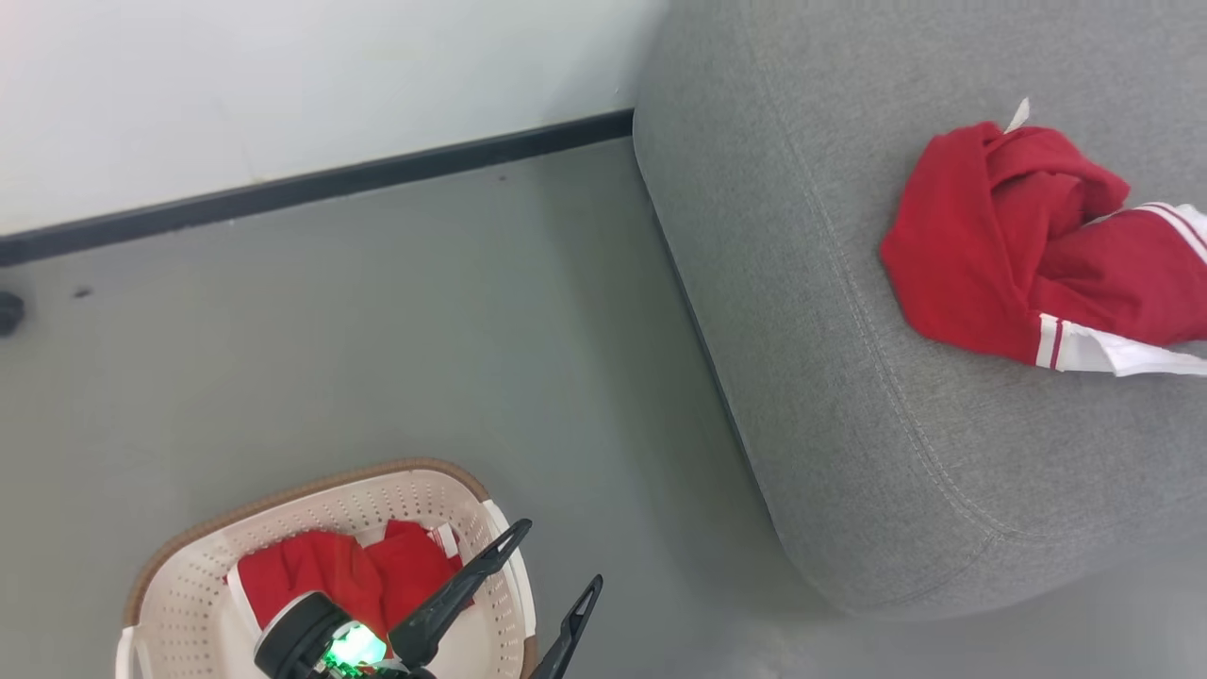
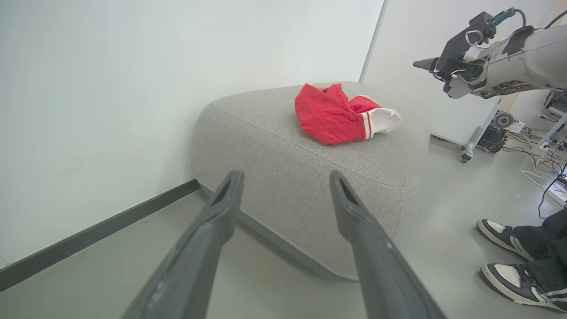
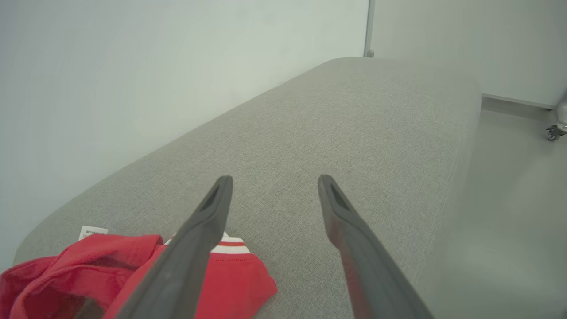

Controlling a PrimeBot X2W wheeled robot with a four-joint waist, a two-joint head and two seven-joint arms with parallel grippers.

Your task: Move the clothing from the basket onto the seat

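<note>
Red clothing (image 1: 349,571) lies in the basket (image 1: 189,585) below my wide-spread left tool (image 1: 561,556). Another garment (image 1: 990,236) sits on the seat (image 1: 801,330) beside my wide right tool (image 3: 274,180).

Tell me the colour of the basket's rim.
Brown, topping the cream-white perforated basket; the head view shows it best.

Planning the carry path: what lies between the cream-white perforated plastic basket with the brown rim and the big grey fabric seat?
Bare grey floor separates the cream-white perforated basket from the grey woven-fabric seat, as the head view shows.
</note>
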